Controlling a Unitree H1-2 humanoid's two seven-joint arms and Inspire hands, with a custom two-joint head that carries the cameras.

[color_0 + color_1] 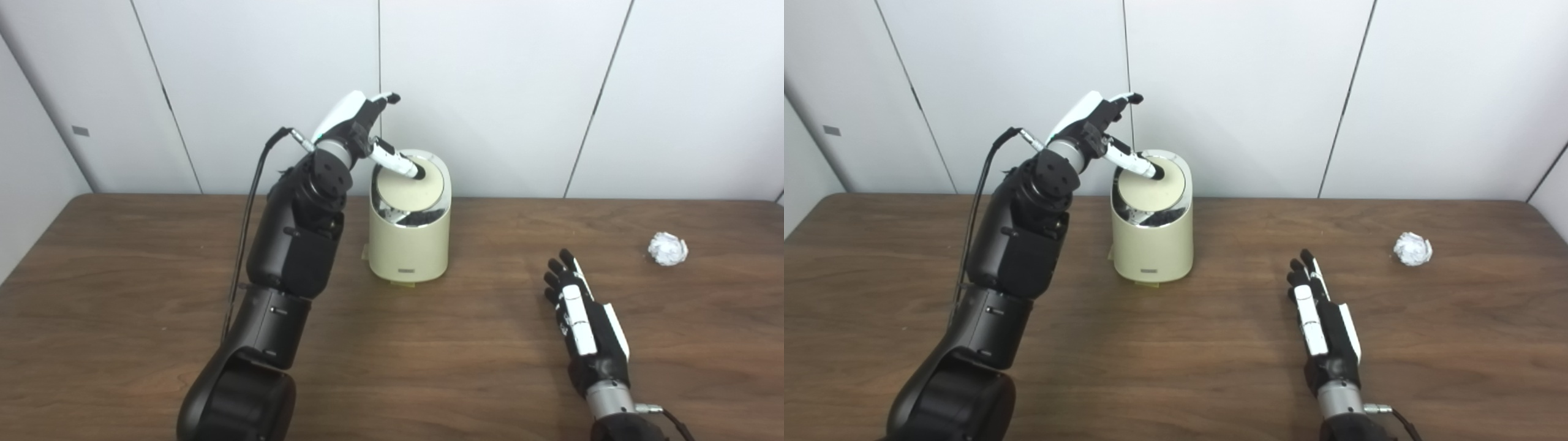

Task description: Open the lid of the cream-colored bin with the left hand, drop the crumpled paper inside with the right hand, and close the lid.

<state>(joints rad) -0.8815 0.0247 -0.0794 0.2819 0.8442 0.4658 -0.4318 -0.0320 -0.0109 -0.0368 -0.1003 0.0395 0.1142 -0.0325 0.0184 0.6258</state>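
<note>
The cream-colored bin (408, 245) stands upright on the table near the back wall. Its round lid (409, 185) is closed, and dark reflections show in the shiny rim at its front edge. My left hand (358, 120) is raised over the bin's back left, fingers apart, holding nothing. One finger (398, 163) reaches down and its tip touches the top of the lid. The crumpled paper (667, 248), a white ball, lies on the table at the far right. My right hand (580, 315) is held upright and open above the table, to the left of the paper and well apart from it.
The brown wooden table (122, 275) runs the full width of the view. White wall panels stand right behind the bin. My left forearm (294, 239) with its black cable rises just left of the bin.
</note>
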